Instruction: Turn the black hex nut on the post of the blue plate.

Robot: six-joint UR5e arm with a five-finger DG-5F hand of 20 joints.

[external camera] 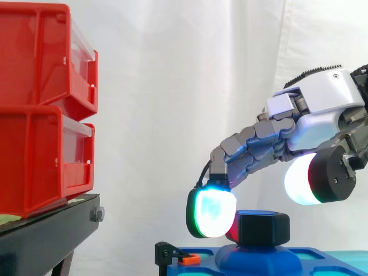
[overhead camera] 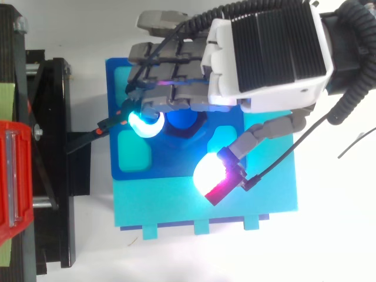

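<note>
Approach step: the grey-and-white robot hand [external camera: 328, 95] hangs over the black hex nut [external camera: 263, 228] on the blue plastic plate [external camera: 322, 261] — fingers arched beside it, thumb spread away, nothing pinched. Next, likely — closing onto opposite flats, then twisting.

A robot lab's test bench, not a home or shop — a white curtain [external camera: 172, 86] backs everything, red bins [external camera: 40, 103] sit stacked on a black stand [external camera: 46, 230] at nine o'clock, a blue plate [overhead camera: 113, 76] at five.
</note>
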